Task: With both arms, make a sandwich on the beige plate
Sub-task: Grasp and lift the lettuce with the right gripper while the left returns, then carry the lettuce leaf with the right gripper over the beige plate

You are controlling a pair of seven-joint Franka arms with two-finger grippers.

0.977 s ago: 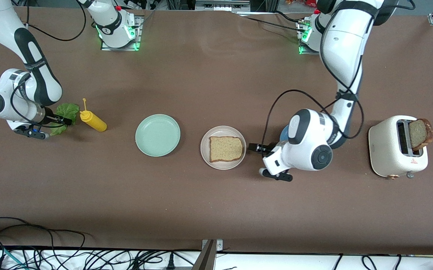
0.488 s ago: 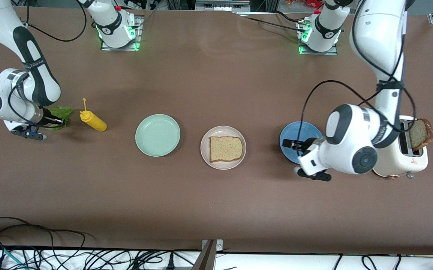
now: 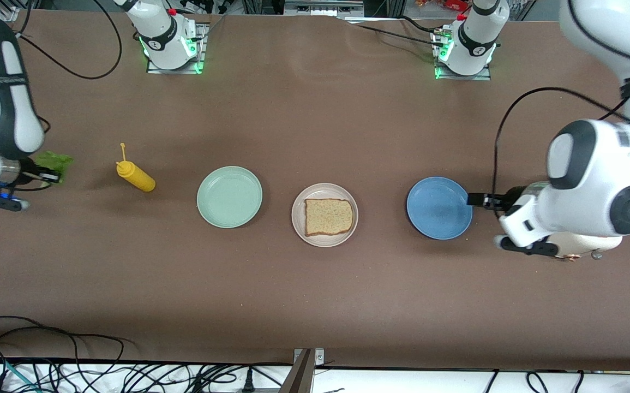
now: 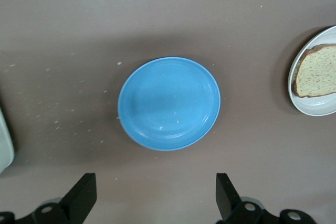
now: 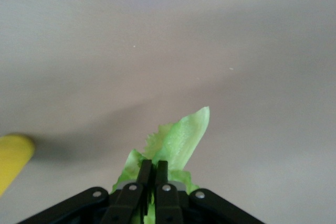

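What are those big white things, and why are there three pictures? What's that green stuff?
The white things are two robot arms with pinching grippers. One picture looks down on the whole brown table. The other two come from small cameras on each arm's wrist.

On the table sit a yellow squeeze bottle, a mint-green plate, a beige plate with one bread slice on it, and a blue plate.

The green stuff is a lettuce leaf. The right gripper is shut on it, at its end of the table. The left gripper is open and holds nothing, beside the blue plate.
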